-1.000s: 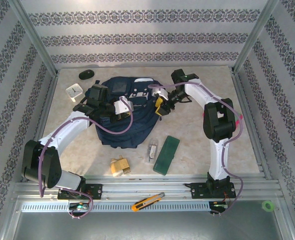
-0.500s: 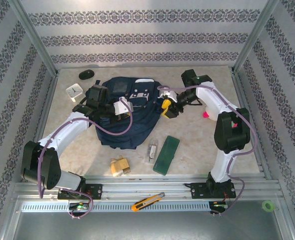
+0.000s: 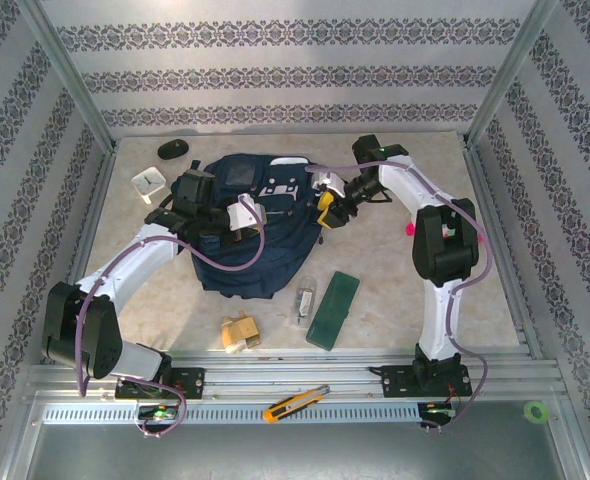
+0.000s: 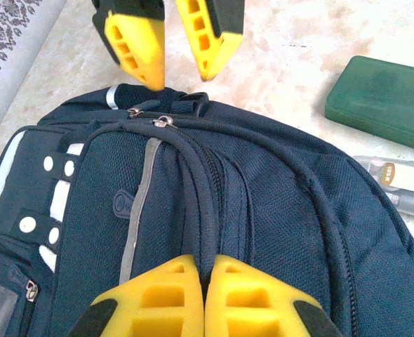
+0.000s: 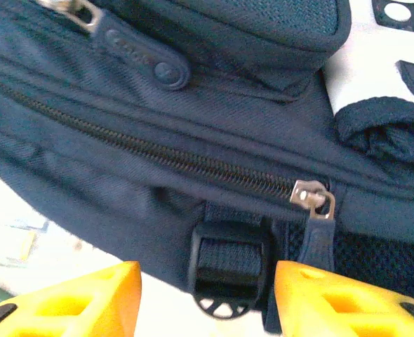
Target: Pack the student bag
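The left gripper (image 4: 205,270) is pressed together, and a raised seam of the bag (image 3: 255,255) is pinched between its yellow fingers (image 4: 161,298). The right gripper (image 5: 207,281) is spread and nothing is gripped by it. A strap buckle (image 5: 224,270) is seen in the gap between its 2 tips, and a zipper pull (image 5: 311,198) lies just past them at 1 o'clock. From above, this gripper is found at the bag's 3 o'clock edge and the left one over the bag's middle. The bag is laid flat at the centre of the table (image 3: 395,280), toward 12 o'clock. A green case (image 3: 335,308) is set at the bag's 5 o'clock, a wooden block (image 3: 239,333) at 6 o'clock and a white square item (image 3: 148,182) at 10 o'clock.
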`<state>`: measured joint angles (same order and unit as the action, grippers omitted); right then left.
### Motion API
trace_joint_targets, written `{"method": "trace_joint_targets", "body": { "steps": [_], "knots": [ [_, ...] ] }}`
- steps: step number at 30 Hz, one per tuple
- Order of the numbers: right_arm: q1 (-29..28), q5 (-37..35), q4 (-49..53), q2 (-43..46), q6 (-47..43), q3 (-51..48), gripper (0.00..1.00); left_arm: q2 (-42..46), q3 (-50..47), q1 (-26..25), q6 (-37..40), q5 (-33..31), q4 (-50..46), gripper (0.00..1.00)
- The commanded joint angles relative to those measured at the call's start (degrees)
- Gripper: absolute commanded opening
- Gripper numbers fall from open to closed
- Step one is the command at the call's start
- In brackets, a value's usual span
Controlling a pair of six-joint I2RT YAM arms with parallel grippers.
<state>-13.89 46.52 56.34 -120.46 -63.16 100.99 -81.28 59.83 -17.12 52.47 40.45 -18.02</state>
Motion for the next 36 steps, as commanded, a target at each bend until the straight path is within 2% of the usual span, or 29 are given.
{"method": "trace_joint_targets", "body": {
  "steps": [1,6,17,22,28,32,36],
  "knots": [
    [-0.6,-0.1,-1.6,-2.4,1.2,3.2,0.53,1.8,1.1,0.7,0.0,6.3,4.1,0.0],
    [-0.6,-0.5,-5.5,-4.2,5.2,5.3,0.57,1.7,0.8,0.6,-0.2,6.4,4.4,0.0],
    [-0.8,-1.2,-5.5,-6.4,4.4,6.4,0.57,1.5,0.9,0.6,0.0,6.2,4.4,0.0],
    [-1.3,-1.4,2.7,-6.1,-1.3,6.7,0.54,1.1,0.8,0.7,0.0,6.0,4.5,0.0],
    [-1.3,-1.3,9.6,0.4,-5.4,1.8,0.52,1.3,0.8,0.6,0.1,5.6,4.2,0.0],
    [0.3,-0.4,7.2,4.1,-4.1,-1.7,0.52,1.1,0.8,0.6,0.1,5.9,4.1,0.0],
    [1.2,-1.8,0.3,3.8,-0.2,-1.8,0.54,1.0,1.0,0.6,0.0,6.0,4.1,0.0]
  ]
}}
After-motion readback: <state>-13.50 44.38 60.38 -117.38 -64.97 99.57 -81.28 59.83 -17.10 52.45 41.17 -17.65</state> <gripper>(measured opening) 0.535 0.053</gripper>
